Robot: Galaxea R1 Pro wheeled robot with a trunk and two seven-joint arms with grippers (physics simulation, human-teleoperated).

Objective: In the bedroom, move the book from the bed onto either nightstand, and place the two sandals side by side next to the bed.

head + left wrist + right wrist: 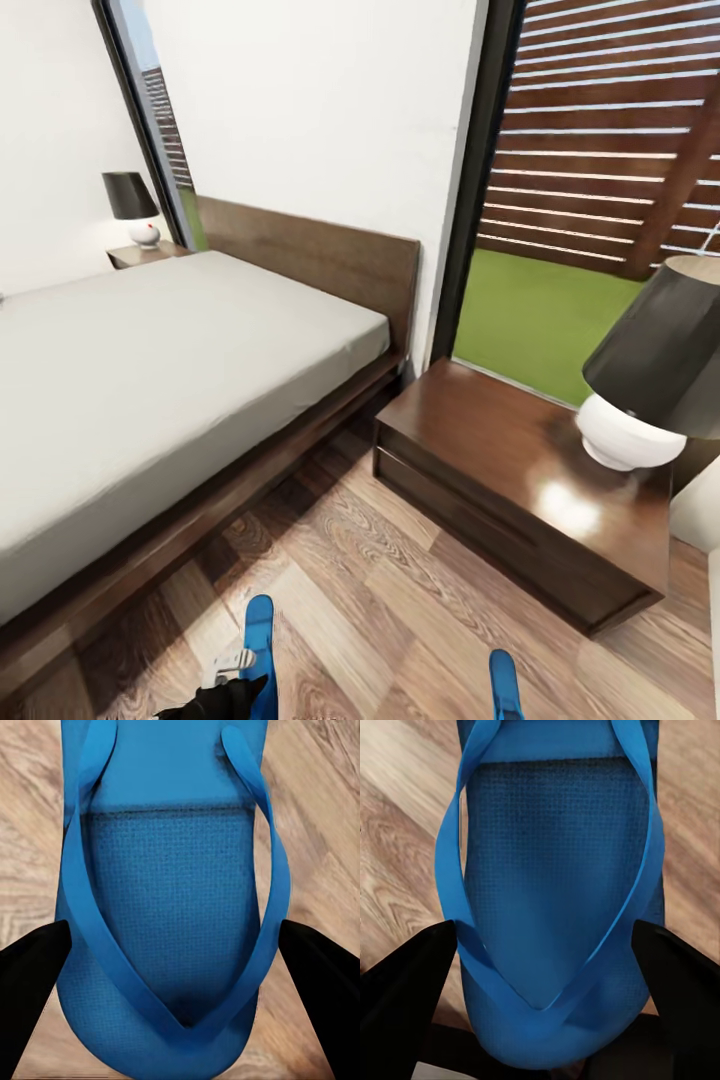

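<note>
Two bright blue sandals sit low over the wood floor [400, 600], near the bed [150, 380]. The left sandal [260, 640] lies between the black fingers of the left gripper [176, 967]. The right sandal [505, 685] lies between the fingers of the right gripper [540, 975]. Each gripper is wide open around its sandal, a finger on each side. It is hard to tell if the fingers touch the sandals. The sandals are flat, with thin blue straps that meet in a V at the toe. They lie well apart, so they likely must come closer to be side by side. The nightstand [520, 480] with a lamp [650, 390] stands at the right.
</note>
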